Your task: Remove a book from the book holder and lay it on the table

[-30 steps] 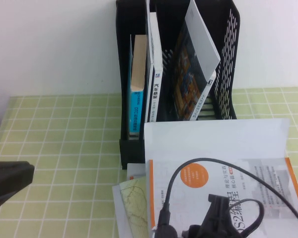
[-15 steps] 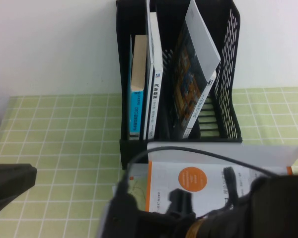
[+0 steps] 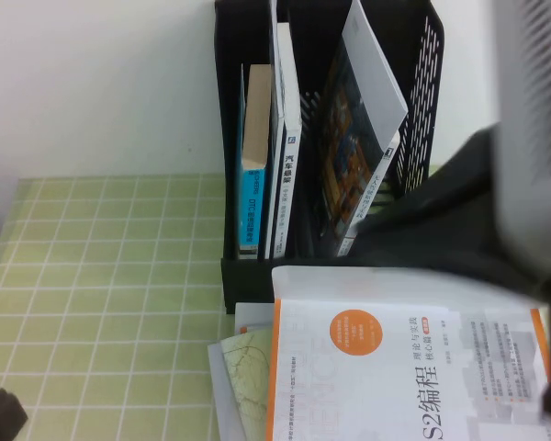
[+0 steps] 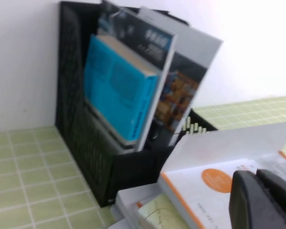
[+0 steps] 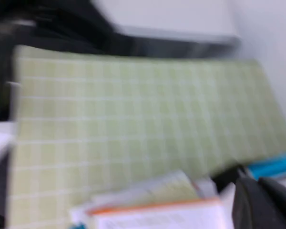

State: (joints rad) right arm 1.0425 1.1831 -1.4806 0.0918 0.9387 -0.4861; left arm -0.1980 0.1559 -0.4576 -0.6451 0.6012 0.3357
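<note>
The black book holder (image 3: 422,138) stands at the back of the green-grid table (image 3: 101,276), with a blue book (image 3: 254,175), a white-spined book (image 3: 289,156) and a leaning colourful one (image 3: 358,138) in its slots. A white book with an orange circle (image 3: 376,358) lies flat in front of the holder, free of both grippers. My right arm (image 3: 459,220) is a blurred dark mass at the right, above that book. The right gripper (image 5: 256,183) is shut and empty. My left gripper (image 4: 257,175) is shut high up, well to the left of the book; its arm shows at the bottom-left corner (image 3: 0,415).
The white book rests on a small pile, with a map-like cover (image 3: 243,367) sticking out on its left. A white wall (image 3: 101,83) stands behind the holder. Bare cloth spreads to the holder's left.
My right arm has swung from low over the book up to the right side, and its gripper has shut. The left arm has pulled back toward the bottom-left corner.
</note>
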